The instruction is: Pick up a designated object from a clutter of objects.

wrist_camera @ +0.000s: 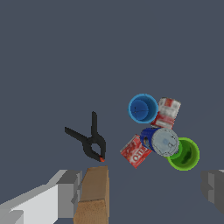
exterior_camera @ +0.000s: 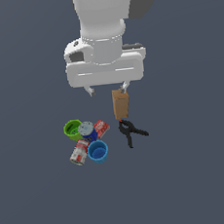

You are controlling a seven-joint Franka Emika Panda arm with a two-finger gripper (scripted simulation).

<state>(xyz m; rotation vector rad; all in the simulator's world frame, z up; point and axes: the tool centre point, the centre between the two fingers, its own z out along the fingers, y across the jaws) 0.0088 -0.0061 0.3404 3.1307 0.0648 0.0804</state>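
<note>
The designated object, a tan-brown wooden block (exterior_camera: 121,104), stands upright just below the gripper finger (exterior_camera: 125,86) on the exterior view's right. My gripper (exterior_camera: 107,88) hangs above the floor with its jaws spread wide. In the wrist view the block (wrist_camera: 94,194) lies against the inner side of one grey finger (wrist_camera: 68,192), while the other finger (wrist_camera: 214,188) is far from it. The gripper (wrist_camera: 140,190) holds nothing. The clutter of objects lies to the exterior view's left of the block.
A black clamp (exterior_camera: 131,132) lies just in front of the block. In the cluster are a green cup (exterior_camera: 73,130), a blue can with grey lid (exterior_camera: 87,130), a small red box (exterior_camera: 101,128), a red-and-white can (exterior_camera: 79,152) and a blue cup (exterior_camera: 98,151).
</note>
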